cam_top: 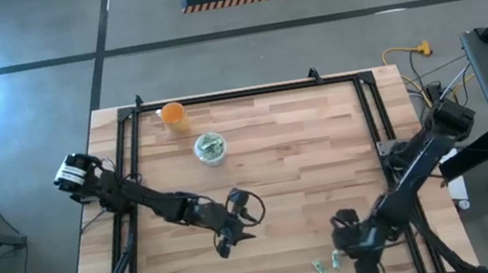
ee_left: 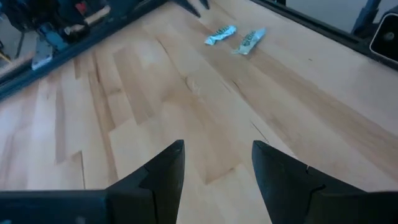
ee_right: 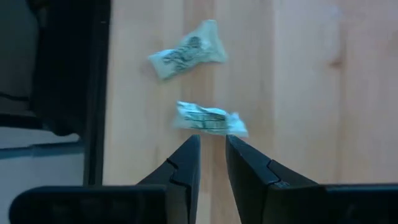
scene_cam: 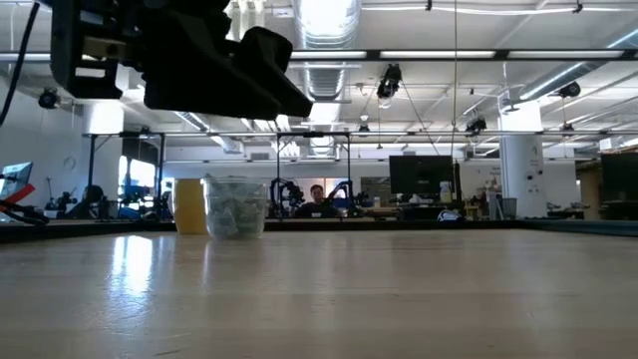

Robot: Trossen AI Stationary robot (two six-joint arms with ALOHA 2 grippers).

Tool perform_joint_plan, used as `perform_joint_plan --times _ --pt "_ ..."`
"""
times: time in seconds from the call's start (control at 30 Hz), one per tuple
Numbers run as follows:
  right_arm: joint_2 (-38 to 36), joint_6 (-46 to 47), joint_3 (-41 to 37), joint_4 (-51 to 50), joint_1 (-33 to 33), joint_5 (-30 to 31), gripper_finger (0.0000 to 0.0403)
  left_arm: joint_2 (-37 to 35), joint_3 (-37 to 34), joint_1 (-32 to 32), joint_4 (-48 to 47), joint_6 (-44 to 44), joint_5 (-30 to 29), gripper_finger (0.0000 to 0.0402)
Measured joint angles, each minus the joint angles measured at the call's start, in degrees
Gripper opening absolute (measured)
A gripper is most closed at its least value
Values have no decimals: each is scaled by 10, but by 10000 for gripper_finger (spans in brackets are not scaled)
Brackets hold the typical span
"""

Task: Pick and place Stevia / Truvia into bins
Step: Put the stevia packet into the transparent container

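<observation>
Two pale green-and-white Stevia sachets lie flat near the table's near edge, right of centre (cam_top: 320,268) (cam_top: 336,259). In the right wrist view they are the farther sachet (ee_right: 186,51) and the nearer sachet (ee_right: 210,120). My right gripper (cam_top: 341,253) (ee_right: 211,142) hangs over them, its fingers only a narrow gap apart, tips just short of the nearer sachet. The clear cup (cam_top: 210,148) (scene_cam: 235,207) stands on the far left part of the table with several sachets inside. My left gripper (cam_top: 230,240) (ee_left: 217,149) is open above bare wood at mid-table. My right gripper comes at the nearer sachet (ee_right: 214,126) from above, pointing down. Its fingertips (ee_right: 191,144) stand right at the sachet's edge, and I cannot tell whether they touch it. The sachet lies flat on the table.
An orange cup (cam_top: 174,116) (scene_cam: 187,206) stands just beyond the clear cup, toward the far left corner. A black frame (cam_top: 247,94) runs along the far and side edges of the table. In the low view the left arm (scene_cam: 179,60) hangs above the table.
</observation>
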Motion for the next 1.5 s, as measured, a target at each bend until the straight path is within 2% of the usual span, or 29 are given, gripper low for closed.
perform_joint_plan --times 0.3,0.43,0.67,0.87,1.17,1.5 --pt "0 -45 -66 139 38 88 68 -1 -15 0 2 -21 -1 171" --pt "0 -77 -102 216 38 103 70 -1 -16 0 1 -22 -1 171" --pt "23 -79 -149 309 38 103 68 -1 -16 0 1 -23 -1 171" --pt "67 -72 -153 335 38 105 76 -2 -16 0 -1 -23 -1 171" --pt "74 -72 -152 340 38 107 88 -2 -16 0 -9 -24 -1 171" --pt "77 -84 -155 358 37 133 61 1 -15 0 6 -40 1 171"
